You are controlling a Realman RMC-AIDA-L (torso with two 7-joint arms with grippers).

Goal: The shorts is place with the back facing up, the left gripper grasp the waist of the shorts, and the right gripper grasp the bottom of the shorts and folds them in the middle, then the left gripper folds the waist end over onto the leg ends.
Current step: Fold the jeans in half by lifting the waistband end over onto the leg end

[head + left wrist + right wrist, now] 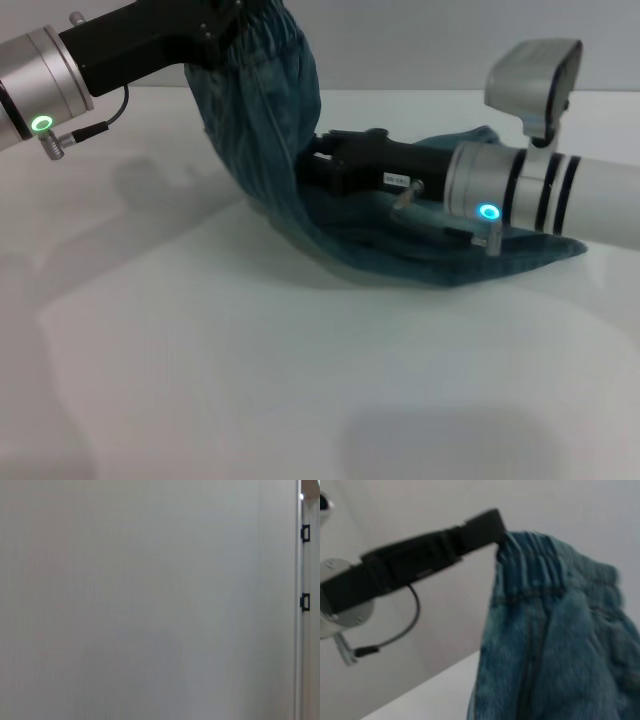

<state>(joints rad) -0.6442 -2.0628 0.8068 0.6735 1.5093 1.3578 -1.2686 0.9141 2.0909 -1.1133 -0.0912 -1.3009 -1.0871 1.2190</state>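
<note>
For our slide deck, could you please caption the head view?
Left gripper lifts the waist of the blue shorts above the white table while the right gripper reaches into the fabric.

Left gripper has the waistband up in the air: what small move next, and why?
Probably carry the left gripper toward the robot's right and lower it. It holds the elastic waist of the blue denim shorts lifted off the white table, while the leg ends still lie flat there under the right gripper. The waist has yet to come down on them.
</note>
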